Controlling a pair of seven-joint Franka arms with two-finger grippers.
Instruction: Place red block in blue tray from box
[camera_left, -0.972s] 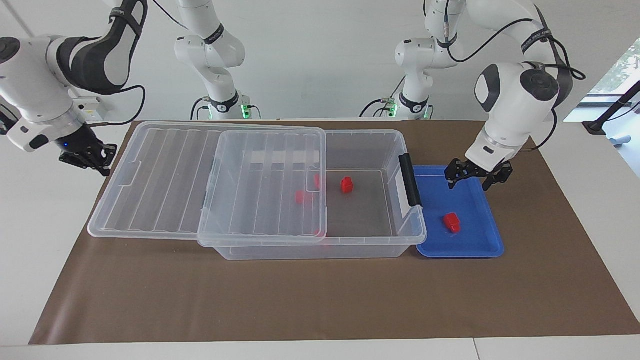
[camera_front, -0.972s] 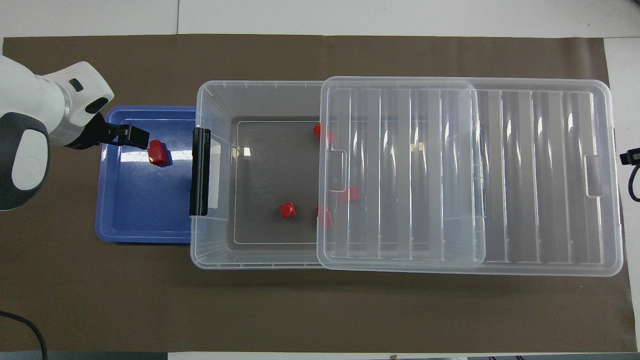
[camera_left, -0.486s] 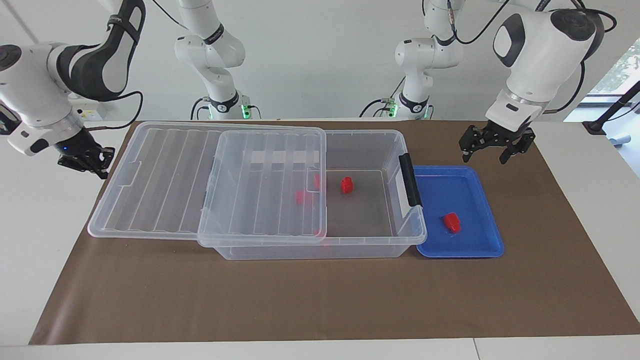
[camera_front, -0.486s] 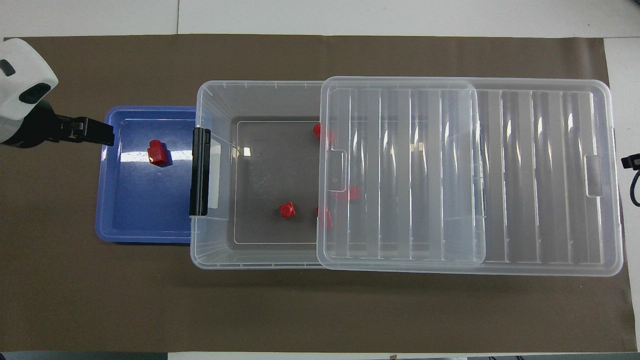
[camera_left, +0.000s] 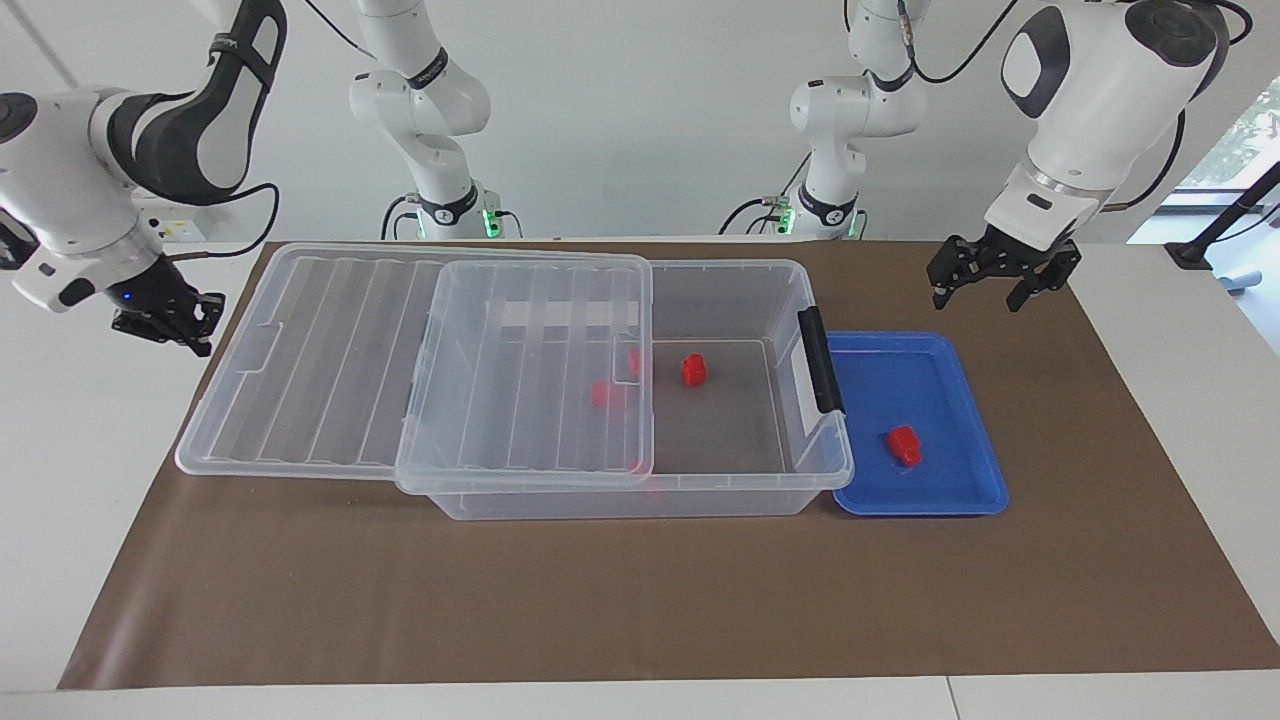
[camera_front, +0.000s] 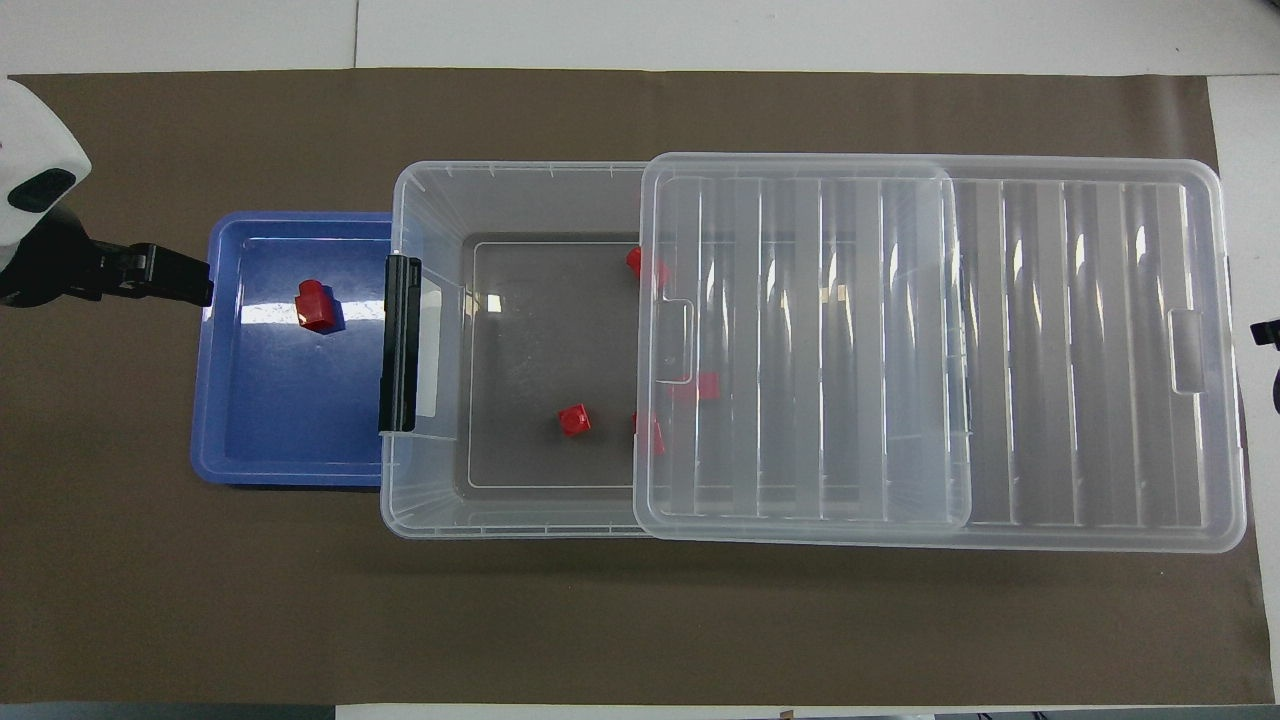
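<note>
Red block (camera_left: 903, 444) sits in the tray (camera_left: 975, 492) already, so left hand (camera_left: 1000, 287) hangs wide and empty above the worktop (camera_left: 1110, 400); right hand (camera_left: 165, 322) waits, can't tell its grip.

no legible text, white label strip on the box (camera_left: 560, 315) unreadable

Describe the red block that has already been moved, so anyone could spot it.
Find the big clear box; the blue tray sits against its handle end. The red block lies alone in that tray, while the other red blocks are all inside the box.
</note>
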